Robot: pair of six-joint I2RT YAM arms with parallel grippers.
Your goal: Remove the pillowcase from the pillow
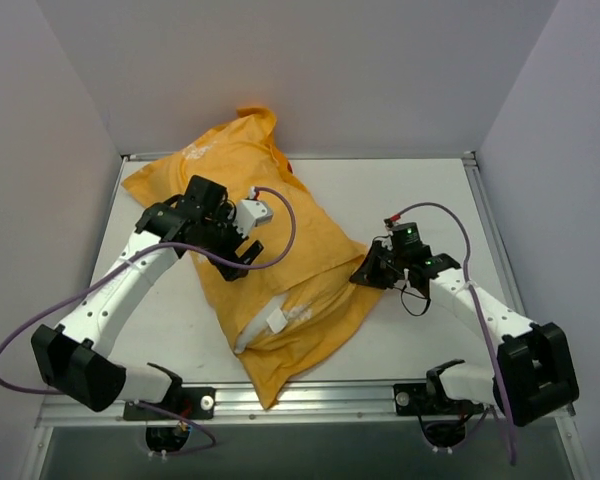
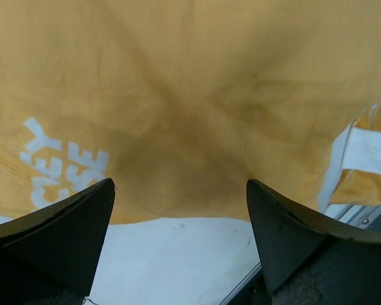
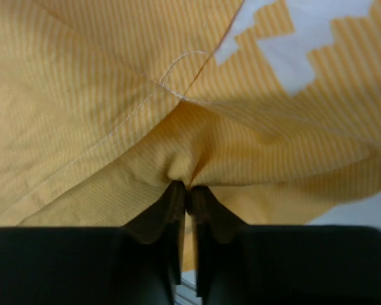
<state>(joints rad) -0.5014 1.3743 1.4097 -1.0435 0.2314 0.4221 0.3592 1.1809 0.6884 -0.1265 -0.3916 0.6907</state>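
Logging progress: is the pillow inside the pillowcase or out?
Mostly inside. The top view shows only a white strip of pillow at the opening of the pillowcase; the rest is covered.

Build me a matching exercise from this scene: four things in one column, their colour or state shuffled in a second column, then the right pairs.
Column one
1. left gripper
2. right gripper
3. pillowcase
4. pillow

Column two
A. white, peeking out of an opening near the front
B. open, gripping nothing
C. shut on a fold of fabric
D. orange-yellow, with pale printed letters

Pairs: 1-B, 2-C, 3-D, 4-A
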